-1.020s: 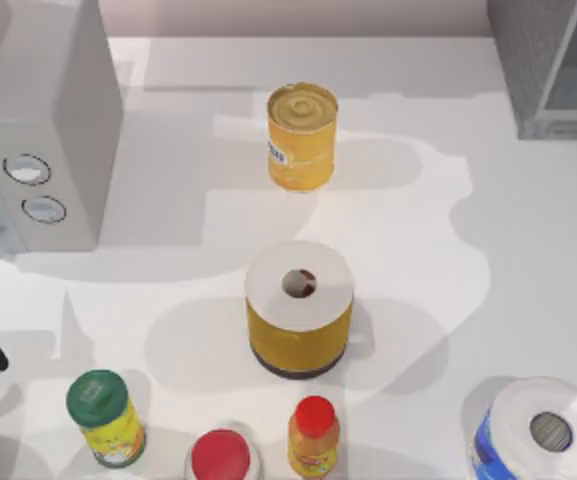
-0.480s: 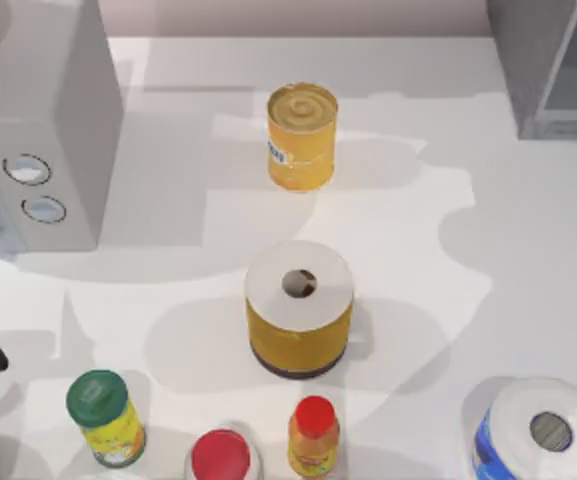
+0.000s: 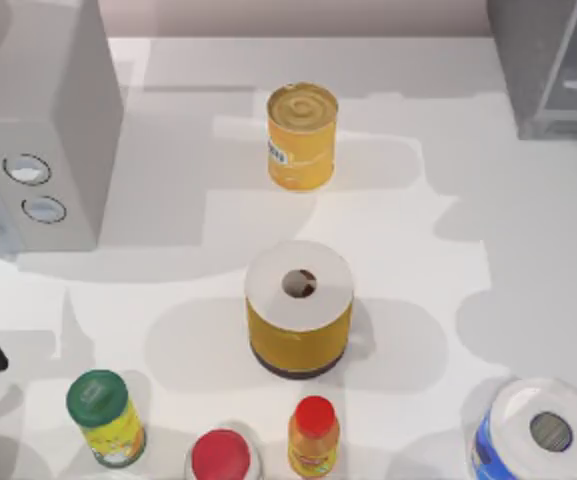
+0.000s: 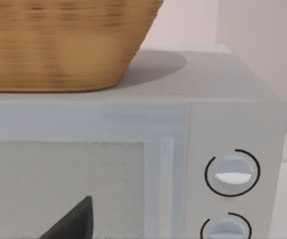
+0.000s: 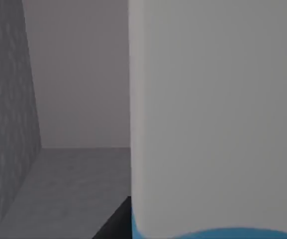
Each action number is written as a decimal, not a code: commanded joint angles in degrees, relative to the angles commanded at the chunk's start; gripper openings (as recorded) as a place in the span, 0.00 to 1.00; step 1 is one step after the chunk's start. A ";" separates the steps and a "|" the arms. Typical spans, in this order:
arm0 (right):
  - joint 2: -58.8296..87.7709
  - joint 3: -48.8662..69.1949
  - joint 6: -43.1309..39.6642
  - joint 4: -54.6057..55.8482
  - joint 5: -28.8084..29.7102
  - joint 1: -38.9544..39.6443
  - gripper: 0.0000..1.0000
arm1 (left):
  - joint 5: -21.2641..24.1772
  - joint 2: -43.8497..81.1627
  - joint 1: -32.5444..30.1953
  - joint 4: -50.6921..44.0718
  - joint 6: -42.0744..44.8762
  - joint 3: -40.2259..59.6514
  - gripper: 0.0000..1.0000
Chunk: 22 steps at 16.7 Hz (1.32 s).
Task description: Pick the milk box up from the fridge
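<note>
The milk box (image 5: 213, 114) stands inside the fridge (image 3: 543, 70) at the tabletop's (image 3: 168, 290) far right corner, its white side and blue band right in front of the right gripper (image 5: 114, 219) in the right wrist view. The left gripper (image 4: 71, 221) is parked at the near left, facing the grey box with two dials (image 4: 223, 149). I cannot tell how either gripper's jaws stand.

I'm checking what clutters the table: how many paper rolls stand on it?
2. The yellow-wrapped roll stands at the table's centre; the blue-wrapped roll sits at the near right corner, partly cut off. Others could lie outside the view.
</note>
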 joint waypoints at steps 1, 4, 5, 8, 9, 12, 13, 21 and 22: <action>-0.54 -0.68 0.00 0.43 -0.14 -0.11 0.00 | 0.00 0.00 0.00 0.00 0.00 0.00 1.00; -0.64 -0.78 0.00 0.50 -0.17 -0.12 0.00 | 0.00 0.00 0.00 0.00 0.00 0.00 1.00; -0.30 -0.61 0.10 0.33 -0.11 0.20 0.00 | 0.00 0.00 0.00 0.00 0.00 0.00 1.00; -1.86 -1.23 0.01 -0.46 0.26 0.33 0.00 | 0.00 0.00 0.00 0.00 0.00 0.00 1.00; -3.42 -1.91 -0.07 -1.31 0.60 0.51 0.00 | 0.00 0.00 0.00 0.00 0.00 0.00 1.00; -11.41 -5.39 -0.36 -5.62 1.99 1.54 0.00 | 0.00 0.00 0.00 0.00 0.00 0.00 1.00; -15.22 -7.06 -0.44 -7.66 2.55 2.06 0.00 | 0.00 0.00 0.00 0.00 0.00 0.00 1.00; -60.09 -27.28 -0.56 -31.81 7.93 8.13 0.00 | 0.00 0.00 0.00 0.00 0.00 0.00 1.00; -66.45 -30.12 -0.53 -35.20 8.66 8.99 0.00 | 0.00 0.00 0.00 0.00 0.00 0.00 1.00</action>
